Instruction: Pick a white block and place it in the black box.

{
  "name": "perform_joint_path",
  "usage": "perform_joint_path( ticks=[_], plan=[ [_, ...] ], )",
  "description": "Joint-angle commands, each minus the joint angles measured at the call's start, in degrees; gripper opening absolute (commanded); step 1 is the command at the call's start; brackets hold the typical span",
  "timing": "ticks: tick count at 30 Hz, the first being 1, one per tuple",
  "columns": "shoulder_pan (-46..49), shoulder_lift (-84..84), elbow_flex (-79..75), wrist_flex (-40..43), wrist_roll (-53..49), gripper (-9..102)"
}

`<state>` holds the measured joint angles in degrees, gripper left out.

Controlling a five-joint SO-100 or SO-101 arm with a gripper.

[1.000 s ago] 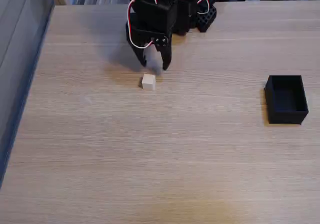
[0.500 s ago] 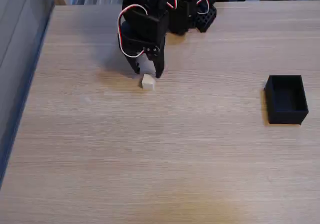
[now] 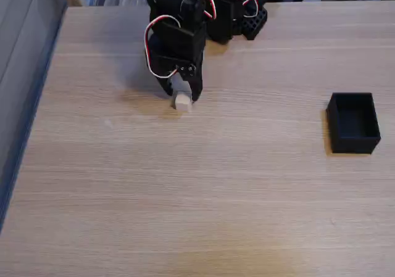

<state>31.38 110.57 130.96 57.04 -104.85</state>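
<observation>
Table: you have a light wood-grain table (image 3: pixel 185 197) running across the fixed view, its left edge slanting along a grey-blue strip.
White block: you see the white block (image 3: pixel 182 102) resting on the table, upper left of centre.
Black box: your black box (image 3: pixel 353 123) sits open-topped near the right edge, well apart from the block.
Arm base: your arm's black base (image 3: pixel 237 12) stands at the far edge.

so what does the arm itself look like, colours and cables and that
In the fixed view, the arm is built of matte black, blocky plastic segments. Red, white and black wires loop in arcs along its outside. A black part with a grid of small holes sits near its base. The end effector is black too, with two short tapering fingers and small silver screws near the joint.
</observation>
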Motion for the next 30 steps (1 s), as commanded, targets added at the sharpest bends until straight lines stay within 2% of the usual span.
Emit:
perform_joint_path(
  ticks=[1, 12, 18, 24, 30],
  plan=[
    [-0.09, -0.79, -2.02, -1.05, 0.09, 23],
    [-0.26, -4.75, -2.46, -4.31, 0.70, 20],
    [-0.18, -5.10, -2.02, -6.24, 0.88, 0],
    [0.09, -3.60, -1.85, -6.68, -1.14, 0],
    [-2.90, 5.45, 1.67, -6.42, -4.83, 0]
  ],
)
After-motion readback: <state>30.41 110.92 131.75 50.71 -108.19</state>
